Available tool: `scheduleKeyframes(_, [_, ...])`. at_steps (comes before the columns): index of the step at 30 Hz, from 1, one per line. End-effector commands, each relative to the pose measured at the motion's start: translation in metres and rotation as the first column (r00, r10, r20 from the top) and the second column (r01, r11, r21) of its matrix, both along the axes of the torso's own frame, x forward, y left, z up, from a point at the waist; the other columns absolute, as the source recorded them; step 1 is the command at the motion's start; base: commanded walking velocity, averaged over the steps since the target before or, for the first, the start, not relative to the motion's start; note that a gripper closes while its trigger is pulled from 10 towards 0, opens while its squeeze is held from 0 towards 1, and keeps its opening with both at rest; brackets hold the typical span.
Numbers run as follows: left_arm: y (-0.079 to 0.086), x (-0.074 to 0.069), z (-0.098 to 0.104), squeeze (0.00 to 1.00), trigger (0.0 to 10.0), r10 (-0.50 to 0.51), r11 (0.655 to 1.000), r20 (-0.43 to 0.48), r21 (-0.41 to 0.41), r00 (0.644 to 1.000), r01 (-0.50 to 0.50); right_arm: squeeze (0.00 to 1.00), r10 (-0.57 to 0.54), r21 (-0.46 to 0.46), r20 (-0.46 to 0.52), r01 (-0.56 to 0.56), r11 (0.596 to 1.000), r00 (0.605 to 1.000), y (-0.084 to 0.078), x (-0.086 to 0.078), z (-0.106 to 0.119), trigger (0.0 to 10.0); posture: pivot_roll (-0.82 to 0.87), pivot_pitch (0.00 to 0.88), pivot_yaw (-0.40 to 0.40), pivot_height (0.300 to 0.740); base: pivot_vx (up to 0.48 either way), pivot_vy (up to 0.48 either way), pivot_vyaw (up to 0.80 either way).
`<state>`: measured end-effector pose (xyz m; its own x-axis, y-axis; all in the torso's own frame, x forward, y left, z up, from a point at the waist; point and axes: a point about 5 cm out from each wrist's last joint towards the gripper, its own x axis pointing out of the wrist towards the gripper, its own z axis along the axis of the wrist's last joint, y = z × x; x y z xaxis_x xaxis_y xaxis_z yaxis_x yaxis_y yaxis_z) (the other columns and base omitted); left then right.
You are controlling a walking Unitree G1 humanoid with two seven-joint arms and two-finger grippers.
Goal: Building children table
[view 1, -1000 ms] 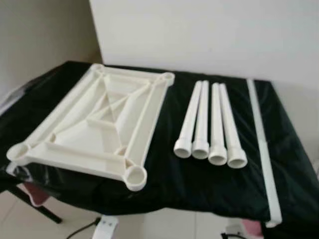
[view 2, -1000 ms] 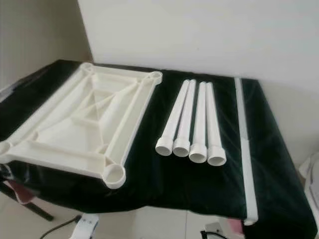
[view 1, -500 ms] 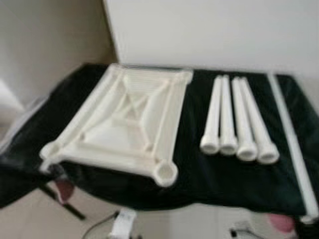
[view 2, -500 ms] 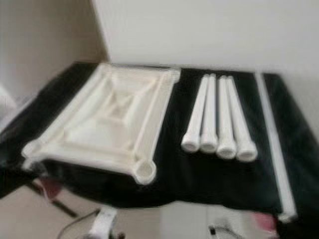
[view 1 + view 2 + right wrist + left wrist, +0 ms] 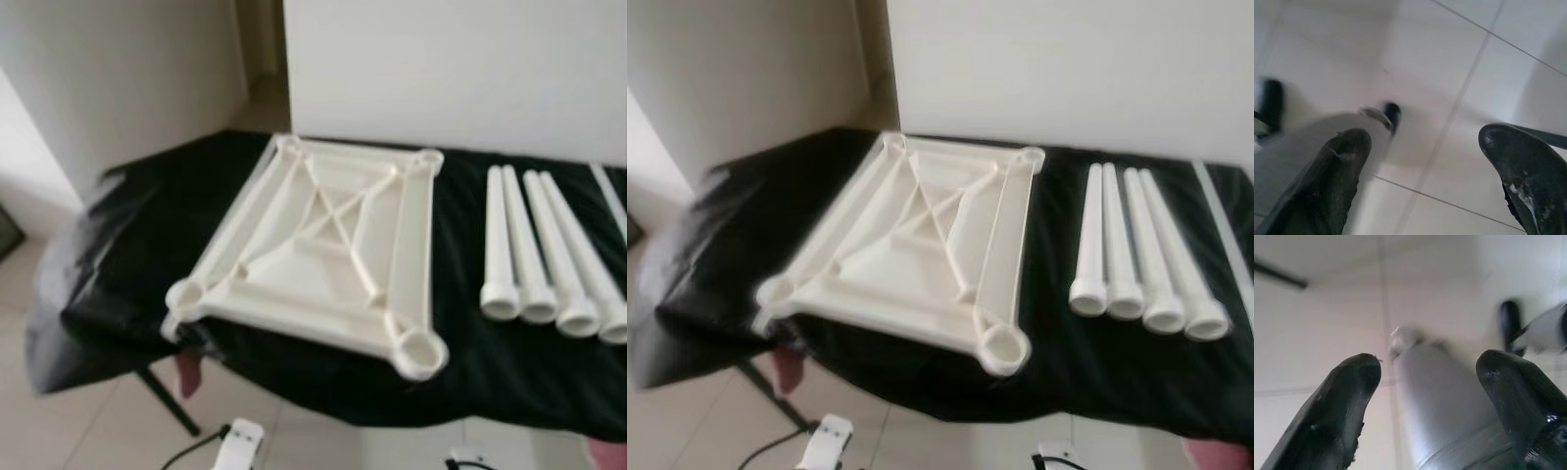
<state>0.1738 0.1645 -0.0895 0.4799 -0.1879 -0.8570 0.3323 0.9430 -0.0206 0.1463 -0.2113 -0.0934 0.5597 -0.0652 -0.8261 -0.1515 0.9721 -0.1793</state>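
From my remote station I see the tabletop panel (image 5: pixel 323 264) lying underside up on a black cloth (image 5: pixel 127 255) that covers the work surface. Its ribs and cross bracing face upward, with a round leg socket (image 5: pixel 419 352) at each corner. The socket at the panel's 5 o'clock corner sits near the cloth's front edge.

At 3 o'clock from the panel, apart from it, four white table legs (image 5: pixel 1141 259) lie side by side, touching or nearly so, with their flared open ends toward the camera. A pale strip (image 5: pixel 1222 230) runs along the cloth beyond the legs, at the right edge of the picture; the blur keeps me from saying what it is.

Below the front edge of the cloth I see a tiled floor (image 5: pixel 98 431), a dark stand leg (image 5: pixel 167 401) and a small white device with a cable (image 5: pixel 238 446).

The left gripper (image 5: pixel 1427 377) hangs over floor tiles with its two black fingers spread wide and nothing between them; a silver robot limb (image 5: pixel 1444 406) shows behind. The right gripper (image 5: pixel 1425 156) likewise hangs above the tiles, fingers spread wide and holding nothing.
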Motion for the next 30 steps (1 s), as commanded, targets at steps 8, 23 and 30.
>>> scheduleKeyframes(8, [-0.0027, 0.0038, 0.0015, 0.00, 10.0, 0.000, 1.000, 0.009, -0.004, 1.000, 0.000, 0.00, 0.006, 0.019, -0.051, -0.005, 1.000, 0.999, 0.0053, -0.0130, -0.0061, 10.0, 0.03, 0.000, 0.013, 0.740, 0.000, 0.210, 0.00])
scheduleKeyframes(23, [-0.0023, 0.0071, 0.0033, 0.00, 10.0, 0.000, 1.000, 0.026, -0.013, 1.000, 0.001, 0.00, -0.016, 0.038, -0.065, 0.018, 0.999, 0.998, 0.0081, -0.0162, -0.0078, 10.0, 0.03, 0.000, 0.011, 0.740, 0.000, 0.000, -0.06])
scheduleKeyframes(30, [-0.0020, 0.0080, 0.0037, 0.00, 10.0, 0.005, 1.000, 0.028, -0.012, 1.000, -0.004, 0.00, -0.026, 0.038, -0.073, 0.029, 0.999, 0.997, 0.0078, -0.0185, -0.0087, 10.0, 0.04, 0.000, 0.010, 0.740, 0.000, 0.000, -0.72])
